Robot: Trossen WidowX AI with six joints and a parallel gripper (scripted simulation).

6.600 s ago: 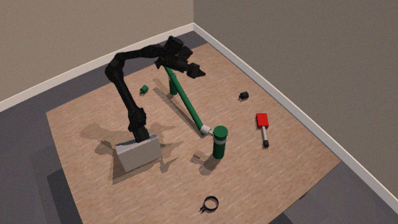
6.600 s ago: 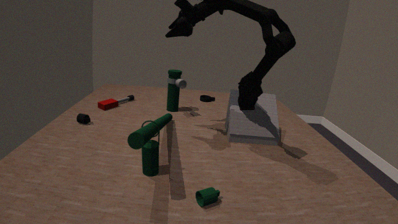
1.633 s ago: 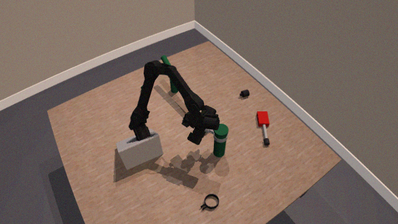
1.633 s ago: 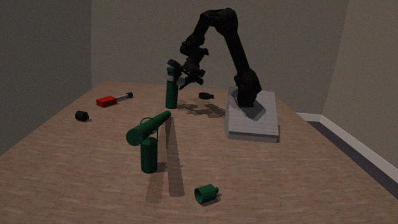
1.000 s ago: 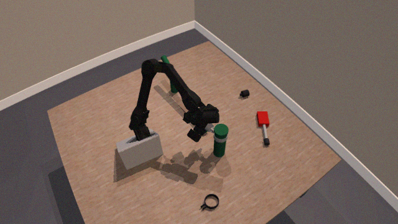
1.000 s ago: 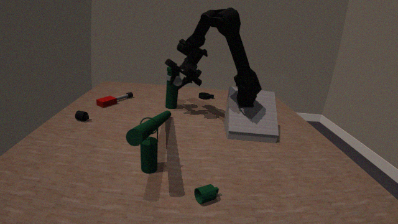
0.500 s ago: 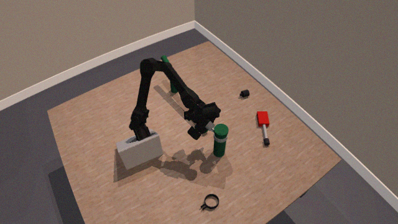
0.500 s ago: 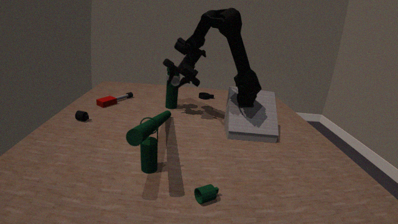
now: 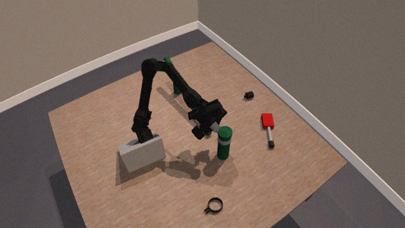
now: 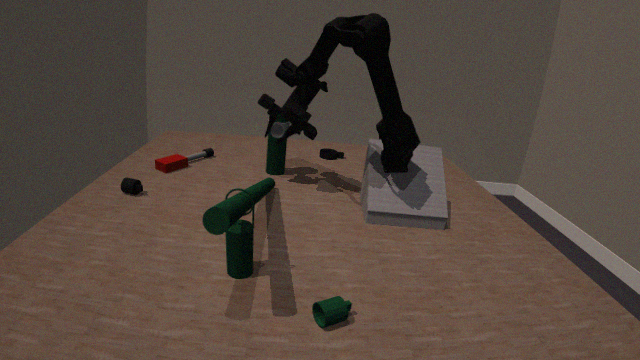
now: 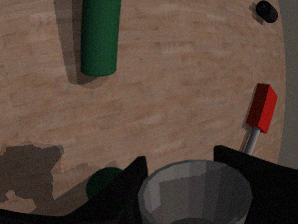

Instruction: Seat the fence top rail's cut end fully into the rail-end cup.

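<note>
My gripper (image 9: 212,127) (image 10: 280,129) (image 11: 180,159) is shut on the grey rail-end cup (image 9: 215,127) (image 10: 278,131) (image 11: 193,219), right beside the top of the big green post (image 9: 224,151) (image 10: 275,157). A light band (image 9: 224,142) rings the post just under its cap (image 9: 224,132) (image 11: 104,181). The green rail (image 10: 239,204) (image 11: 101,16) rests tilted through the loop on the small post (image 10: 239,252) (image 9: 176,90), apart from the cup. In the top view my arm hides most of the rail.
A red-handled tool (image 9: 267,120) (image 10: 171,163) (image 11: 262,106) and a small black part (image 9: 249,94) (image 10: 131,186) (image 11: 268,10) lie beyond the big post. There is also a black ring clamp (image 9: 214,205) (image 10: 330,153), a loose green cap (image 10: 331,311) and the arm's grey base block (image 9: 142,153) (image 10: 405,200).
</note>
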